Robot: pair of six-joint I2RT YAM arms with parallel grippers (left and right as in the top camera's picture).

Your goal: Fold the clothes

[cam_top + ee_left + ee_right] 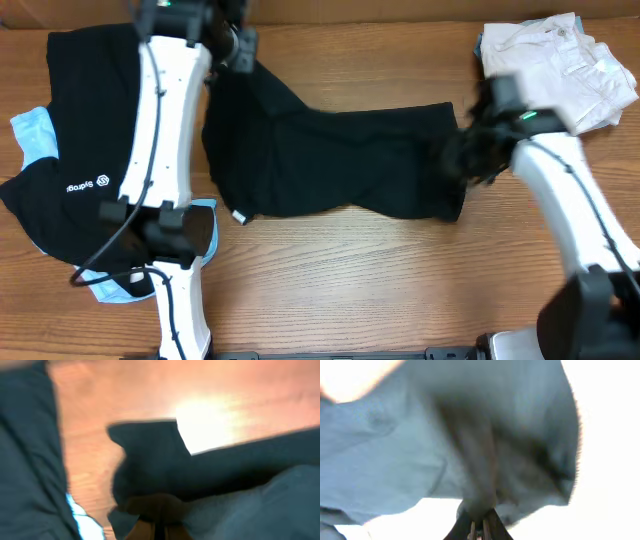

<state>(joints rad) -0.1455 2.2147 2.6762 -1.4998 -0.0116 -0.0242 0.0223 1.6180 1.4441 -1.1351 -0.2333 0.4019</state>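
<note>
A black garment (340, 160) is stretched across the middle of the wooden table between my two grippers. My left gripper (237, 48) is shut on its far left corner near the table's back edge; in the left wrist view the dark cloth (165, 475) bunches over the closed fingers (160, 525). My right gripper (470, 150) is shut on the garment's right end; in the right wrist view the cloth (445, 445) hangs from the closed fingertips (480, 527).
A black garment with white print (70, 150) lies at the left over light blue cloth (30, 130). A crumpled white garment (560, 60) lies at the back right. Bare wood (380, 280) runs along the front.
</note>
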